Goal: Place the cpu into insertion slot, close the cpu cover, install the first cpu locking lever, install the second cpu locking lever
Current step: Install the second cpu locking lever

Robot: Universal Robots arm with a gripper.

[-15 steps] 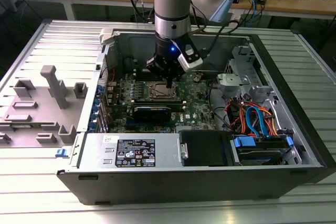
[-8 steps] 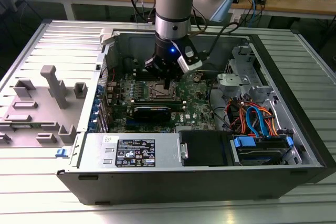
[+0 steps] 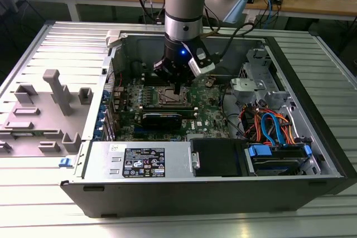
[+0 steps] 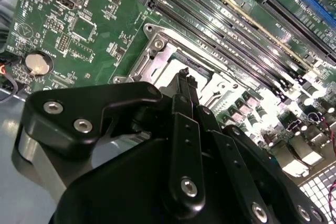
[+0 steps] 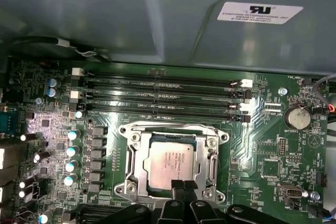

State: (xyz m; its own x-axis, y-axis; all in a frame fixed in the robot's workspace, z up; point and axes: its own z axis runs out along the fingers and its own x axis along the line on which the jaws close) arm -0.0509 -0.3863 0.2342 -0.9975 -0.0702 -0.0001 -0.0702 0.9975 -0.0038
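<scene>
Behind the robot, wooden benches with cables and small devices run along the wall, and the open computer case [image 3: 312, 137] lies on a ribbed metal tabletop [image 3: 33, 204]. From where I stand, the arm reaches down into the case, over the green motherboard [image 5: 273, 129].

The tool [image 5: 180, 186] hangs just above the near edge of the socket. In both wrist views its two black fingers [image 4: 185, 90] are pressed together into one narrow tip, and I see nothing between them.

The cpu [image 5: 172, 164] already sits in the insertion slot [image 5: 207, 145], its silver-grey top flat and square to the rim. So the first step looks done. The cpu cover [image 5: 212, 165] appears to lie down around the chip as a silvery frame, with the chip showing through its cut-out middle; I judge it closed, or very nearly so.

About the two locking levers I cannot be sure. Thin metal bars run along the sides of the socket, but whether they are hooked under their catches is too fine to tell. My guess is that the work stands at the lever stage, with the tool tip poised at the socket edge for that.

The long black memory slots [image 5: 163, 95] beside the socket are untouched.
</scene>
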